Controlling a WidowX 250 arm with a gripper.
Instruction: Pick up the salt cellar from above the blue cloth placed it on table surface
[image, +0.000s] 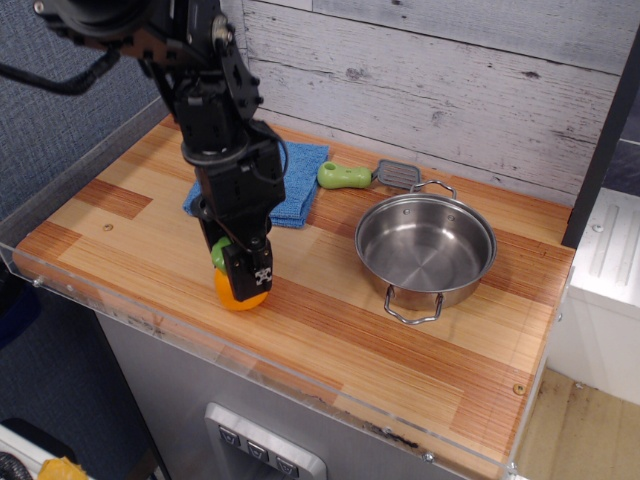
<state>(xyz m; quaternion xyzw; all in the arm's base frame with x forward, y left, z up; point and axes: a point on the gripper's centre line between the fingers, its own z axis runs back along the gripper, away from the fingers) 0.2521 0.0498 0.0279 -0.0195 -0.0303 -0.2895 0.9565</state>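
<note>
Holding the salt cellar (233, 290) low over the front-left part of the worktop (330, 330), my tool (243, 272) is clamped on it.

I see the tool pointing down with its black fingers (253, 272) closed around the cellar's green cap, the orange body showing below them; I cannot tell whether its base touches the wood or hangs just above it. The cellar sits clear of the blue cloth (295, 180), which lies flat behind the arm, toward the back-left corner of the worktop, partly hidden by the arm. Just beside the cloth, along the back edge, lies a spatula (365, 176) with a green handle and grey blade. A steel pot (426, 248) with two wire handles stands toward the right edge, well apart from the tool.
</note>
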